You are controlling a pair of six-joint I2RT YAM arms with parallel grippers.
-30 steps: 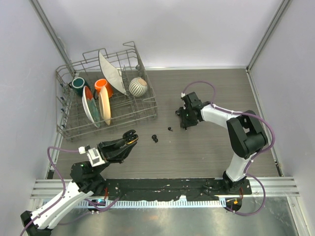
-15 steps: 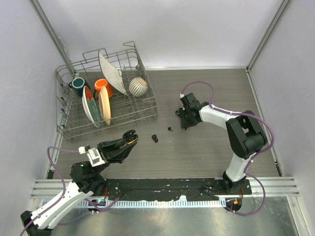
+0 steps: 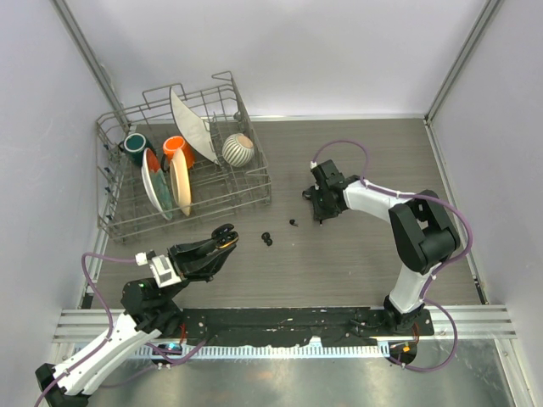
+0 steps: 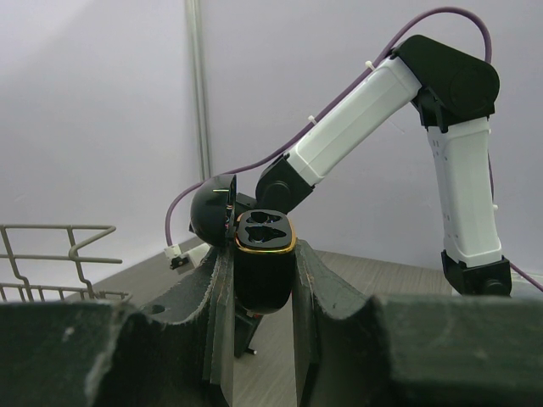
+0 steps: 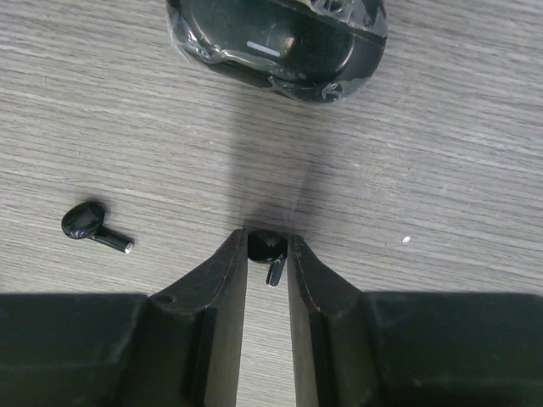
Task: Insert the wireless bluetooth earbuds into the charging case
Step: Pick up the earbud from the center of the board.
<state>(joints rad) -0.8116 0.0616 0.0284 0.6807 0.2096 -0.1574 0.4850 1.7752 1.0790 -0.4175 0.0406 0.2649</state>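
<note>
My left gripper (image 3: 223,239) is raised above the near left of the table, shut on the open charging case (image 4: 265,270). The case is glossy black with a gold rim, two empty wells facing up and its lid (image 4: 212,212) swung back. My right gripper (image 3: 320,212) points down at the table's middle. Its fingertips (image 5: 231,254) press on both sides of one tiny black earbud (image 5: 266,247), whose stem points back between the fingers. A second earbud (image 5: 87,224) (image 3: 293,223) lies loose to the left. More small black pieces (image 3: 268,239) lie nearer my left gripper.
A closed black case in clear wrap (image 5: 280,38) lies just beyond my right fingertips. A wire dish rack (image 3: 254,182) with plates, cups and a bowl fills the back left. Walls close the table on three sides.
My right jaws have narrowed onto the earbud between them. The right arm has hardly shifted. The left arm and its case have not moved.
</note>
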